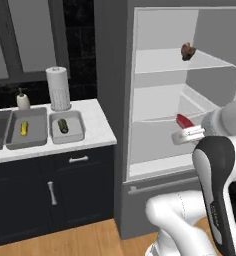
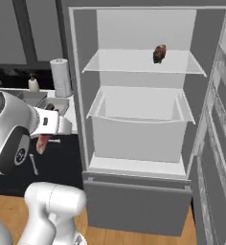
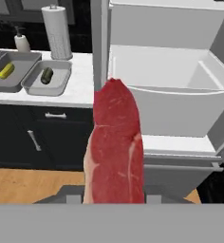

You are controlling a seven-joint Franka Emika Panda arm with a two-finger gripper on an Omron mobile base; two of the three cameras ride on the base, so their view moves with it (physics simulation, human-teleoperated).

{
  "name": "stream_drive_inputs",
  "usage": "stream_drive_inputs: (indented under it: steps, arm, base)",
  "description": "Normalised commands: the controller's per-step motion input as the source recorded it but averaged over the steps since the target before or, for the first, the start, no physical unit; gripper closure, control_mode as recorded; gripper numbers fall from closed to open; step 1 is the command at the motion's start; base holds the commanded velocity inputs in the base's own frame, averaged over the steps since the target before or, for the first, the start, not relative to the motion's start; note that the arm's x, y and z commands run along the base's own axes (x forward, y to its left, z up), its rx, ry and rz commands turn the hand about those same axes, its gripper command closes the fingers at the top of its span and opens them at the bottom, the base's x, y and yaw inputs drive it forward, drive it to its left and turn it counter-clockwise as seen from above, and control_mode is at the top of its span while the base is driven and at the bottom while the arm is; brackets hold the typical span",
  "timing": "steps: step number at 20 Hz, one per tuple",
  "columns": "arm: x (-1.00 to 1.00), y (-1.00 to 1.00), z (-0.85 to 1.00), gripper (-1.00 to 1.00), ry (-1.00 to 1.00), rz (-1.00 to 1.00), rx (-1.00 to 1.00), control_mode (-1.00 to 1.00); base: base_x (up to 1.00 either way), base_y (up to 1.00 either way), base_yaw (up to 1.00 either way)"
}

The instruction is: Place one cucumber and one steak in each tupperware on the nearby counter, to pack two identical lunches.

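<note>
So the claw (image 2: pixel 47 136) is pinched tight on the flat red steak (image 3: pixel 115 142), and in the hand view the slab sticks straight out from between the tips, covering most of what's ahead. My read is it's held by one end so the rest hangs free and can be laid flat into a tray.

Beyond the claw and off to one side sits the desk (image 1: pixel 97 125) with both tupperwares side by side. The one nearer the claw (image 1: pixel 74 134) holds the dark green cucumber (image 1: pixel 63 125), the farther one (image 1: pixel 16 141) holds the yellow cucumber (image 1: pixel 24 128). Each tray already has its veg, so meat is what's missing, which explains why a steak is in the grip now.

The other steak, the lumpy brown chunk (image 2: pixel 159 53), is up on the upper fridge shelf (image 2: pixel 129 67), higher than the claw and well apart from it. Guessing it waits there for a second trip.

A paper towel roll (image 1: pixel 58 88) and a soap bottle (image 1: pixel 23 100) stand behind the trays, far enough back that they shouldn't get in the way of a drop.
</note>
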Motion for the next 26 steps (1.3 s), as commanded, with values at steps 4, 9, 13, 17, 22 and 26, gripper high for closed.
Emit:
stream_drive_inputs:
  steps: [4, 9, 13, 17, 22, 26]
  arm:
    - [0.00, 0.00, 0.00, 1.00, 0.00, 0.00, 0.00, 1.00]
    - [0.00, 0.00, 0.00, 1.00, 0.00, 0.00, 0.00, 1.00]
    - [0.00, 0.00, 0.00, 1.00, 0.00, 0.00, 0.00, 1.00]
    - [0.00, 0.00, 0.00, 1.00, 0.00, 0.00, 0.00, 1.00]
    - [0.00, 0.00, 0.00, 1.00, 0.00, 0.00, 0.00, 1.00]
    - [0.00, 0.00, 0.00, 1.00, 0.00, 0.00, 0.00, 1.00]
  base:
    - [0.08, 1.00, 0.00]
    - [0.59, 1.00, 0.00]
    - [0.99, 0.84, 0.00]
    - [1.00, 0.08, 0.00]
    - [1.00, -0.05, 0.00]
    - [0.83, -0.01, 0.00]
